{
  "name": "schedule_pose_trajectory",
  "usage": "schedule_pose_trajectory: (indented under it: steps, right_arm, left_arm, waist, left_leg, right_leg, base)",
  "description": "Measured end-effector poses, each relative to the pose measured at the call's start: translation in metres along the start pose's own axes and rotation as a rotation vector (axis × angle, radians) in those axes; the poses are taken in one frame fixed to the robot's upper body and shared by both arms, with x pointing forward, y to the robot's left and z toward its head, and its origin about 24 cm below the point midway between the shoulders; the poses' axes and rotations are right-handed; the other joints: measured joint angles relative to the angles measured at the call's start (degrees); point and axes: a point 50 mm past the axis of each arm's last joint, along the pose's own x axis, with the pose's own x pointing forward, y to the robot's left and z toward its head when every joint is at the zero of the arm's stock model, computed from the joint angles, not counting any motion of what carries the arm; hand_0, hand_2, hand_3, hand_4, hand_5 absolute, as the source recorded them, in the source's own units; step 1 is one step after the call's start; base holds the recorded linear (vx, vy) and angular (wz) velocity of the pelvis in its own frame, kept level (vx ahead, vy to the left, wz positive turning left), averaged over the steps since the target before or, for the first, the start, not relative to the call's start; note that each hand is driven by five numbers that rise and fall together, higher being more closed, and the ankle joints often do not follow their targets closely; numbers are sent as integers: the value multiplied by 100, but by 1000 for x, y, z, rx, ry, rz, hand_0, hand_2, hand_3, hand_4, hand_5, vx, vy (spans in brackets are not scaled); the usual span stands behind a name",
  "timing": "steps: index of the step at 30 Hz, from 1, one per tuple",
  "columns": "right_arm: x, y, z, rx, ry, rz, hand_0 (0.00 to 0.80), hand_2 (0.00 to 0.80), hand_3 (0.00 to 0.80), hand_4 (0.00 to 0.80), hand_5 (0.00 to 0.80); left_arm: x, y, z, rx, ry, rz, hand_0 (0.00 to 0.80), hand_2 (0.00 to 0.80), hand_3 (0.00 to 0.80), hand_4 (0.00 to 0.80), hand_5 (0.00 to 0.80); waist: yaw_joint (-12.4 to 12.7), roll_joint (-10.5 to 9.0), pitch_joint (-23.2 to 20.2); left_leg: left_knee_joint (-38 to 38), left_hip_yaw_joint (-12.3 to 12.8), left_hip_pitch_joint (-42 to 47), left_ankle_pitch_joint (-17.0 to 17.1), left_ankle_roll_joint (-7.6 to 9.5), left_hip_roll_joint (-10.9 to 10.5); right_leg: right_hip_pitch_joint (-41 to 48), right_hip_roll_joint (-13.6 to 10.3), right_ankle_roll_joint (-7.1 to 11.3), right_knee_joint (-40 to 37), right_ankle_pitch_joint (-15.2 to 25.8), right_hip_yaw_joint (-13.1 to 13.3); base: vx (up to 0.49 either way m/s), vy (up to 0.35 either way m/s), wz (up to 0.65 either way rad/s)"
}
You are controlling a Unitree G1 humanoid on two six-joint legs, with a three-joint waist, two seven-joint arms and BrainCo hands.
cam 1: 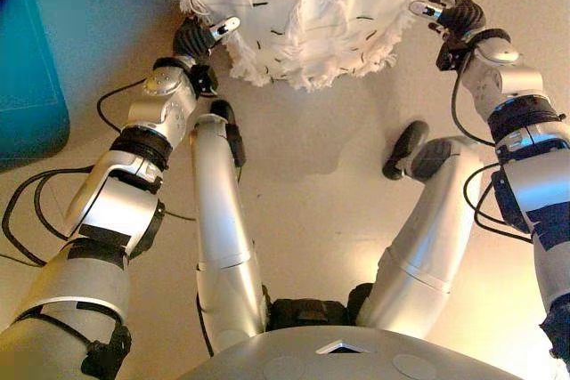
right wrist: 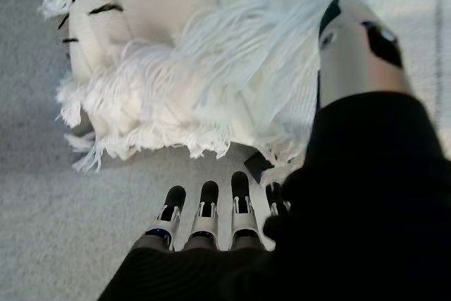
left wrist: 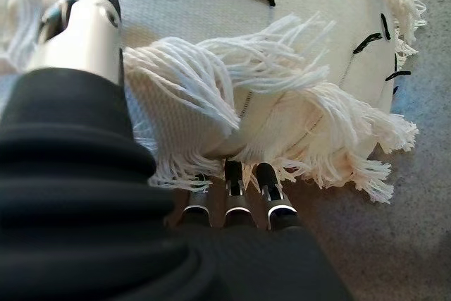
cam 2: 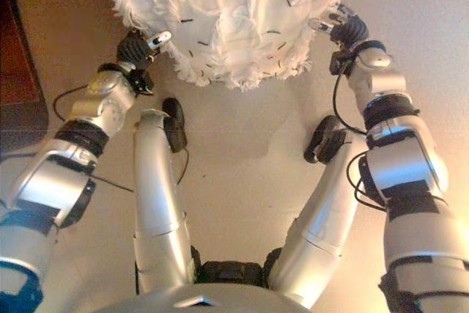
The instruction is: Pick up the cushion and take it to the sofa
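Note:
A white cushion [cam 1: 312,15] with long fringes and short black stitches is between my two open hands over the beige carpet, and its shadow falls on the floor below it. My left hand [cam 1: 198,39] is open at its left edge. The thumb [left wrist: 81,26] lies on top and the fingers [left wrist: 232,188] are tucked under the fringe. My right hand [cam 1: 454,17] is open at the right edge, thumb [right wrist: 356,40] over the cushion [right wrist: 211,82] and fingers [right wrist: 204,206] still clear of it. The cushion's far side runs out of view.
A teal block [cam 1: 27,68] stands at the left edge on the floor. In the right eye view a dark brown piece [cam 2: 15,71] shows on that same side. Beige carpet [cam 1: 356,131] lies under and to the right of the cushion.

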Motion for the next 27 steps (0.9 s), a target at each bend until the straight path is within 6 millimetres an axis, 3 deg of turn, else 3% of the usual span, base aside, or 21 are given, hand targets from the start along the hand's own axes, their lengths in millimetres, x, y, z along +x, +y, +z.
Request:
schedule_pose_trajectory:
  steps: [14,15,16,17,18,27]
  right_arm:
    - [4,36,-2,-15,58,124,0,0,0,0,0]
    - [5,37,-1,-15,56,130,289,289,289,289,289]
    - [5,39,-1,-16,55,137,593,593,593,593,593]
    - [5,41,-1,-19,54,145,800,800,800,800,800]
    - [5,43,-1,-26,54,150,800,800,800,800,800]
    - [3,38,-10,-108,115,167,800,800,800,800,800]
  left_arm:
    - [2,-8,-2,13,37,-11,0,0,0,0,0]
    - [2,-9,-2,14,37,-18,97,97,97,97,97]
    - [2,-10,-2,19,39,-24,458,458,458,458,458]
    - [2,-11,-3,25,42,-29,518,518,518,518,518]
    - [2,-11,-4,28,47,-31,800,800,800,800,800]
    - [1,-17,-9,77,78,-62,800,800,800,800,800]
  waist:
    - [-134,-5,1]
    - [-135,-5,1]
    - [-133,-5,1]
    - [-134,-5,1]
    - [-134,-5,1]
    - [-139,-5,2]
  left_leg:
    - [355,-2,1,14,23,133]
    - [358,-2,1,18,29,134]
    - [359,-2,3,24,38,134]
    - [361,-2,4,31,50,134]
    - [373,-2,5,34,55,133]
    - [558,-6,5,53,86,185]
  right_leg:
    - [-22,-2,1,475,-115,179]
    - [-28,-1,1,488,-115,183]
    - [-29,-3,1,498,-116,186]
    - [-29,-4,-3,508,-118,187]
    - [-30,-3,-17,532,-126,192]
    - [-30,-8,-4,759,-173,287]
  base:
    - [21,17,2]
    - [0,0,0]
    - [34,20,2]
    - [34,21,3]
    - [39,21,3]
    - [24,1,2]
